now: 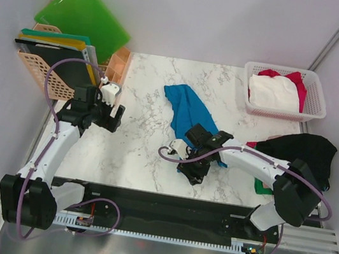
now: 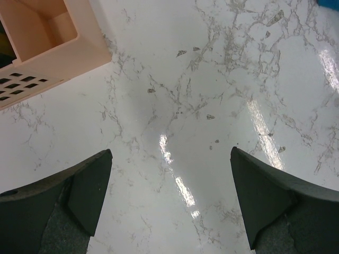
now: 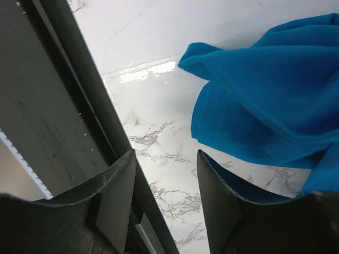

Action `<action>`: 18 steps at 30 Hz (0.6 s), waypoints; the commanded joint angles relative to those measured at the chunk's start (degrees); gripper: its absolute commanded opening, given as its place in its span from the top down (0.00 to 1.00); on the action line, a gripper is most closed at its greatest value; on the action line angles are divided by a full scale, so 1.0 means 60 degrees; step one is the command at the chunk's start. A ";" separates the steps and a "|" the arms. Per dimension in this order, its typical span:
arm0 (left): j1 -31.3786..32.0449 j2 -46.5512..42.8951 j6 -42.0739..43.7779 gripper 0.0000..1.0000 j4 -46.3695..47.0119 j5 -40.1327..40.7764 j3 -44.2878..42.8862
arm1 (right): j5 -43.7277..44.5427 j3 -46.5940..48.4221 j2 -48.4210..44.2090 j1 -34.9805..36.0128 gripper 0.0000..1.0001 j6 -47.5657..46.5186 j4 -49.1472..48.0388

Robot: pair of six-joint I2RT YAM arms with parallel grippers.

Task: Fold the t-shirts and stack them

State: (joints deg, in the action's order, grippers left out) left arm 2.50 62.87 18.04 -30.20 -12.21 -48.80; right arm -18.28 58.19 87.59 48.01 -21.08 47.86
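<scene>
At the far left a peach basket (image 1: 54,83) crowds the counter's (image 1: 142,135) left edge; the left end effector (image 1: 114,117) hangs just beside it, jaws spread wide with nothing between them, only bare marble beneath; open counter runs from there to the middle, well apart from any cloth. The blue t-shirt (image 1: 188,110) lies rumpled at mid-counter, trailing toward the near edge; the right end effector (image 1: 192,169) sits low at that trailing end, close to the dark rail (image 1: 163,206) along the counter's near edge; its jaws stand partly apart, marble showing in the gap, the blue cloth bunched against the outer side of one finger (image 3: 222,201) and not between them. At the far right corner a white lattice basket (image 1: 281,112) holds a white t-shirt (image 1: 273,92) and a red t-shirt (image 1: 299,83); a black t-shirt (image 1: 304,151) is heaped at the right edge.
</scene>
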 commanded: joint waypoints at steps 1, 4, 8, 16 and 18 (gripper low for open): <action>0.0052 -0.0210 0.0025 0.00 0.0081 0.0042 -0.0261 | 0.0351 -0.0089 0.0254 -0.0004 0.42 0.0130 -0.0680; 0.0052 -0.0239 0.0040 0.00 0.0067 0.0028 -0.0246 | 0.0367 -0.0221 0.0415 -0.0004 0.40 0.0086 -0.0856; 0.0052 -0.0254 0.0025 0.00 0.0067 -0.0002 -0.0232 | 0.0308 -0.0266 0.0591 -0.0018 0.40 0.0086 -0.1091; 0.0052 -0.0385 0.0025 0.00 0.0052 -0.0031 -0.0188 | 0.0937 -0.0266 0.0782 -0.0018 0.39 -0.0105 -0.1692; 0.0052 -0.0430 0.0025 0.00 0.0081 -0.0016 -0.0129 | 0.1069 -0.0222 0.0811 -0.0018 0.39 -0.0119 -0.1750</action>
State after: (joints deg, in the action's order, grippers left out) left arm 2.50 61.93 18.04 -30.24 -12.16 -48.80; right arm -14.15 56.60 92.09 47.90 -21.21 39.72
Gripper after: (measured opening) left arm 0.997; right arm 0.609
